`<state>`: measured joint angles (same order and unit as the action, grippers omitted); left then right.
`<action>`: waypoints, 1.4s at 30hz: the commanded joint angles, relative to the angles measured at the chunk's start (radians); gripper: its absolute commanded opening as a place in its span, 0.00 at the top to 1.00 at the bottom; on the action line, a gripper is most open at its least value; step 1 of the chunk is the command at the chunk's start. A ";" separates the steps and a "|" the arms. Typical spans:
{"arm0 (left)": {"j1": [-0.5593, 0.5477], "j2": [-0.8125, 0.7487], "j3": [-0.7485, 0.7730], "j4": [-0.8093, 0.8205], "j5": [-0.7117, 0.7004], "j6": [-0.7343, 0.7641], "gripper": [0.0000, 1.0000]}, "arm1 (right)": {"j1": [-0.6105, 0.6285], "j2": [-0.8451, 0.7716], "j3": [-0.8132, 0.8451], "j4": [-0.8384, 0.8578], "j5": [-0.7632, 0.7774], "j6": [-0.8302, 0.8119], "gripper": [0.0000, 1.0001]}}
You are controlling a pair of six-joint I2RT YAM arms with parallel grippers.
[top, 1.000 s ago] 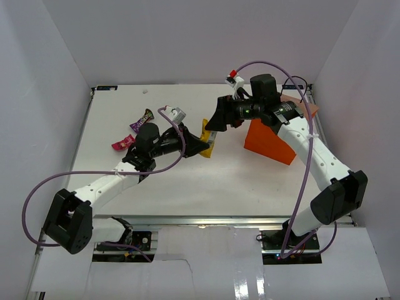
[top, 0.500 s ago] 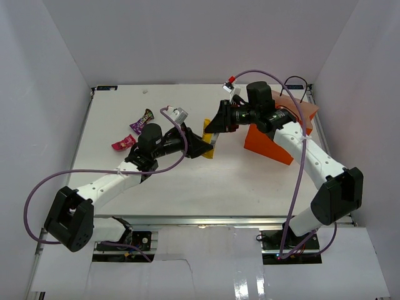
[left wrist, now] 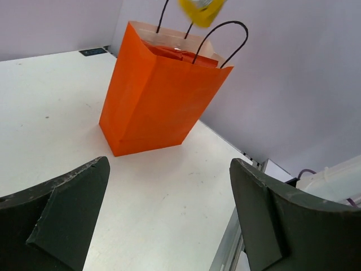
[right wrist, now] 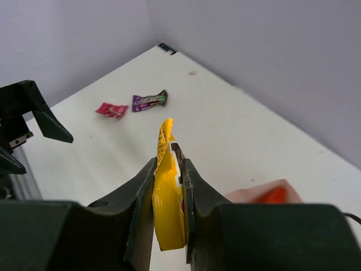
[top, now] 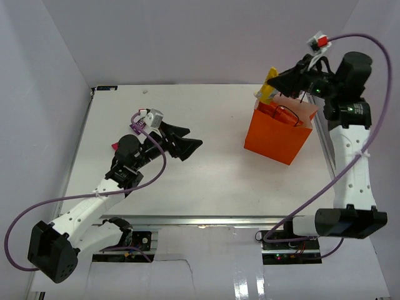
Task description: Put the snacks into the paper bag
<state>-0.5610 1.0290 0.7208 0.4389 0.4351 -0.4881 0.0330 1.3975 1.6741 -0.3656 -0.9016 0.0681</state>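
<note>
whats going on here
The right gripper is shut on a yellow packet, holding it above the orange bag. The left gripper is open and empty over the table. A pink packet and a purple bar lie there, not yet bagged.

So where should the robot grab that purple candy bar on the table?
Probably across its narrow middle, coming straight down from above. The purple candy bar lies flat on the table, long and thin, so its two long edges are easy to pinch. Keep off the end nearest the pink packet.
</note>
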 commanded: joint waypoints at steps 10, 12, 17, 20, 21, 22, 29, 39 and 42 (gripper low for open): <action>0.047 -0.162 -0.187 -0.108 -0.091 0.028 0.02 | -0.248 -0.268 -0.107 -0.024 0.315 -0.263 0.92; 0.052 -0.162 -0.193 -0.117 -0.091 0.031 0.02 | -0.251 -0.275 -0.146 -0.019 0.325 -0.298 0.92; 0.058 -0.147 -0.196 -0.127 -0.072 0.032 0.02 | -0.249 -0.243 -0.256 0.054 0.366 -0.324 0.92; 0.059 -0.155 -0.199 -0.143 -0.070 0.029 0.02 | -0.249 -0.235 -0.298 0.079 0.411 -0.346 0.92; 0.059 -0.159 -0.202 -0.146 -0.072 0.029 0.02 | -0.249 -0.238 -0.336 0.082 0.420 -0.359 0.92; 0.059 -0.170 -0.210 -0.150 -0.078 0.025 0.02 | -0.249 -0.253 -0.385 0.102 0.453 -0.385 0.92; 0.061 -0.213 -0.236 -0.172 -0.108 0.000 0.02 | -0.251 -0.299 -0.473 0.136 0.494 -0.464 0.92; 0.117 -0.104 -0.068 -0.486 -0.395 -0.090 0.02 | -0.251 -0.299 -0.502 0.103 0.521 -0.432 0.40; 0.238 -0.012 0.021 -0.568 -0.363 -0.153 0.02 | -0.252 -0.292 -0.392 0.079 0.506 -0.393 0.34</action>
<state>-0.4088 0.9672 0.6651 0.0059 0.1307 -0.5774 -0.2150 1.1206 1.1667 -0.3172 -0.3912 -0.3645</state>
